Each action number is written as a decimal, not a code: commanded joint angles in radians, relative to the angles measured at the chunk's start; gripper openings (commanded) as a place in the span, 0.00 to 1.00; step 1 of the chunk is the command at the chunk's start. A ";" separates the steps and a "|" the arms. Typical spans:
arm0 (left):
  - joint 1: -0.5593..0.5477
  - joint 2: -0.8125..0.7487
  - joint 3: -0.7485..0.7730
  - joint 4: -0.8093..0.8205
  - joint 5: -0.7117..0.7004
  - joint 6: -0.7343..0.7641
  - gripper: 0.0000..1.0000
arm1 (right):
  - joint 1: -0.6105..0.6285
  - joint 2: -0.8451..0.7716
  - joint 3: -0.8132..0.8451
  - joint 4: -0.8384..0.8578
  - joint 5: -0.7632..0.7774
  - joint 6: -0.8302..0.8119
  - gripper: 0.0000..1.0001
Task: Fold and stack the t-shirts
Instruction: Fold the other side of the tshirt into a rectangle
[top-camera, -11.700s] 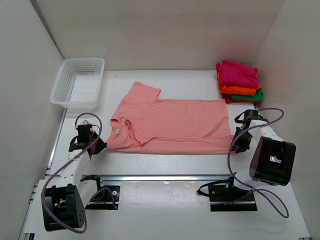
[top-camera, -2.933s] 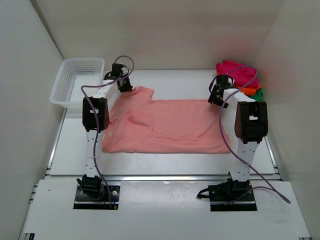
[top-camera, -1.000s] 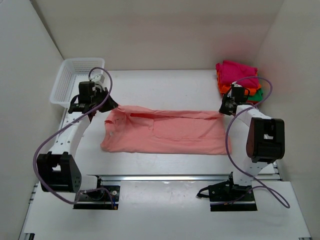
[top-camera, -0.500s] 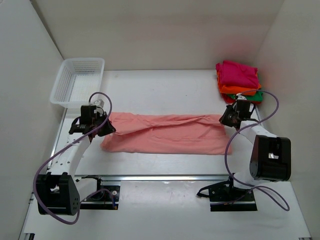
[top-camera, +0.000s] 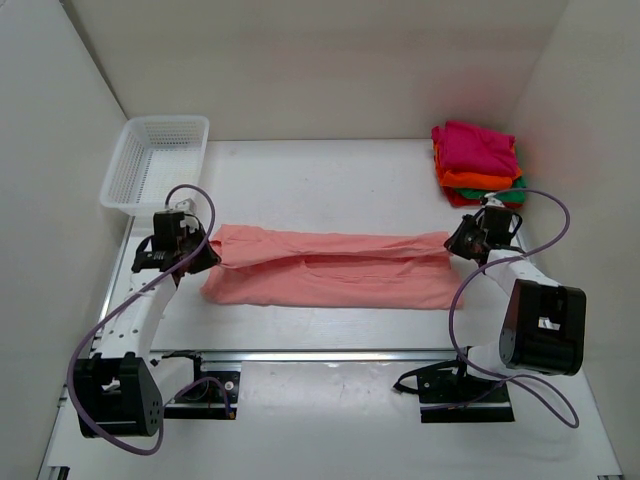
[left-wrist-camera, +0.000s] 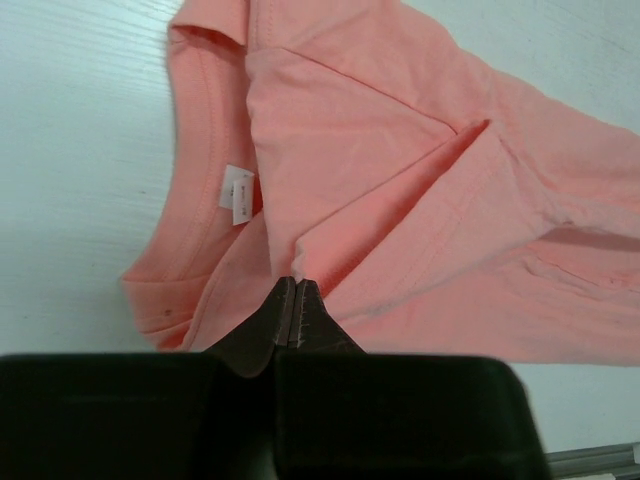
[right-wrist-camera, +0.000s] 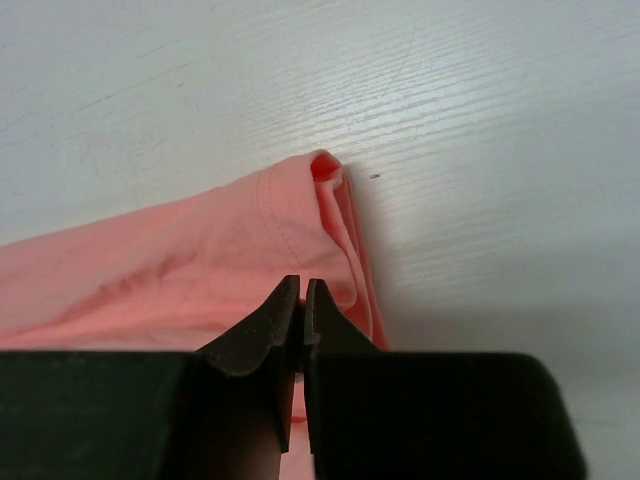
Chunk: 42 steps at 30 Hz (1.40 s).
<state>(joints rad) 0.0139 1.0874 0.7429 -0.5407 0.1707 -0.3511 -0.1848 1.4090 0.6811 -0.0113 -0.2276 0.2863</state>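
Basket: a white mesh basket (top-camera: 158, 160) is set at the far left of the counter (top-camera: 330, 170), well apart from the cloth.
Left tool: the left tool (top-camera: 200, 257) is seen pressed together at the collar end of the salmon-pink t-shirt (top-camera: 330, 270). In the wrist view, a fold of cloth just beside the neck label (left-wrist-camera: 238, 196) appears to be pinched, though the contact itself is hidden behind the tips.
Salmon-pink t-shirt: it is laid across the middle of the counter as a long band, stretched between the two tools. Its far edge is drawn over towards the near edge, so a lengthwise fold is judged to be under way.
Right tool: the right tool (top-camera: 456, 241) is closed tight on the hem-end corner, where a doubled edge of cloth is seen running in between the tips.
Stack: at the far right corner, a magenta shirt (top-camera: 475, 148) is piled on an orange shirt (top-camera: 482, 181) and a green shirt (top-camera: 505, 194). All three are folded and lie near the right tool but apart from it.
Handling: the cloth is judged light, thin and limp. It can be expected to sag between the holds, crease easily and drag a little on the counter.
Hold points: the corners of the folded edge are best taken with both layers caught together. A grip on one layer alone could let the fold slide open.
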 joint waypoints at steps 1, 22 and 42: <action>0.015 -0.043 0.007 -0.024 -0.036 0.011 0.00 | -0.019 -0.033 0.005 0.014 -0.018 0.020 0.00; 0.028 -0.026 -0.056 -0.021 -0.066 0.000 0.00 | -0.047 -0.013 0.035 -0.181 0.017 -0.015 0.00; -0.003 -0.106 -0.076 -0.060 0.006 -0.032 0.00 | -0.036 0.040 0.075 -0.222 -0.024 -0.045 0.00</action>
<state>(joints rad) 0.0231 1.0359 0.6605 -0.5770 0.1394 -0.3683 -0.2348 1.4284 0.7116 -0.2306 -0.2451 0.2615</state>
